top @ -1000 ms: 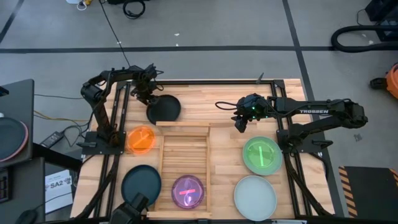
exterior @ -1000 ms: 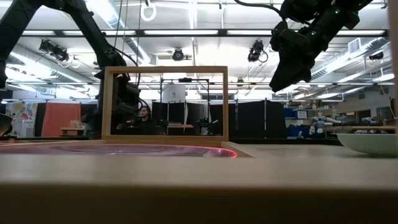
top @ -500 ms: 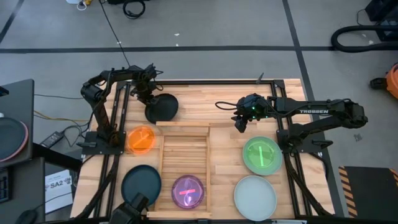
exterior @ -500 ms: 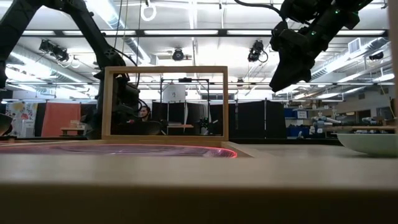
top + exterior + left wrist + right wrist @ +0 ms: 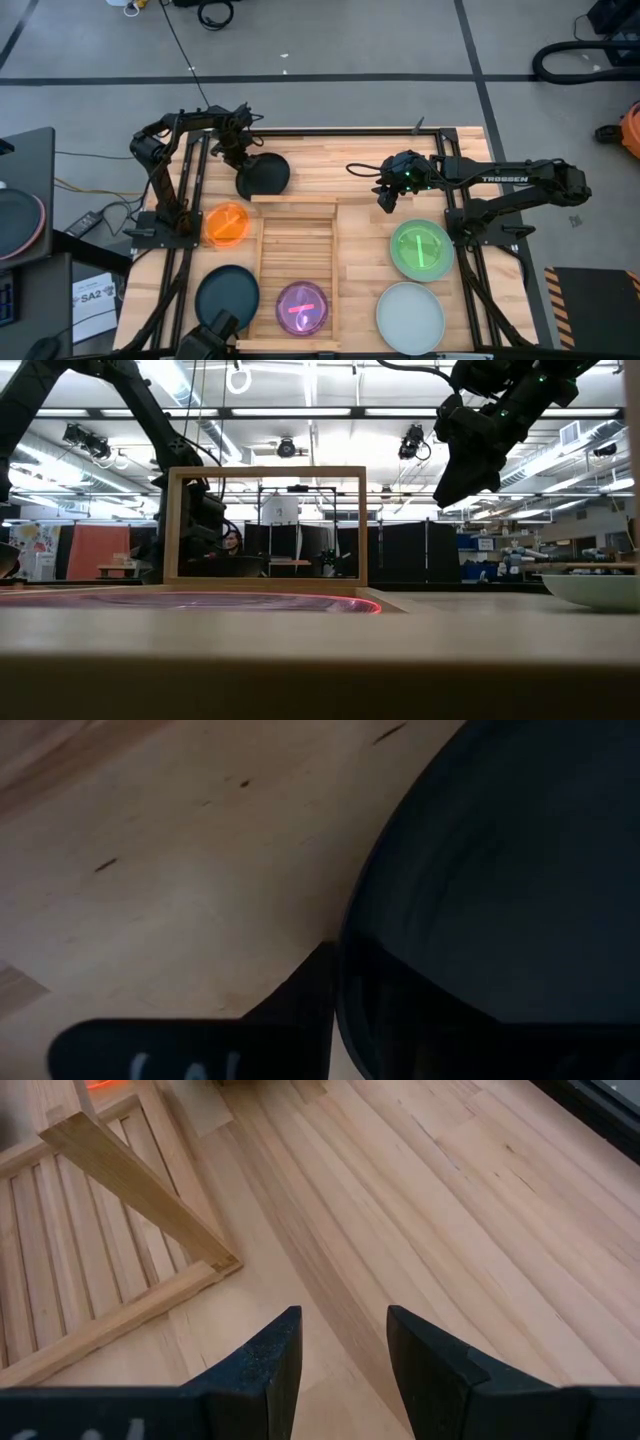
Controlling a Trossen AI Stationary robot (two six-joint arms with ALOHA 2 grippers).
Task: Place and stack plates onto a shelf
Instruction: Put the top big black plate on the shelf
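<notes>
A black plate lies on the table at the far left, just beyond the shelf, which has a slatted wooden base and an upright wooden frame at its far end. My left gripper points down at the plate's left rim and is shut on it. A purple plate lies in the shelf's near end. An orange plate and a dark teal plate lie left of the shelf. A green plate and a pale plate lie to its right. My right gripper hangs open above bare table, right of the shelf's far corner. My left gripper has the black plate's left rim between its fingers. One finger is outside the rim and the other is inside it. The fingers come from above, pointing steeply down. Whether the rim is lifted off the table, I cannot tell.
Black rails run along both sides of the table by the arm bases. Bare planks show between the shelf and the green plate. In the low view the shelf's wooden frame stands in front of the left arm.
My left gripper has closed on the black plate's left rim without moving from its place. The plate has shifted slightly under it. My right arm has kept still.
</notes>
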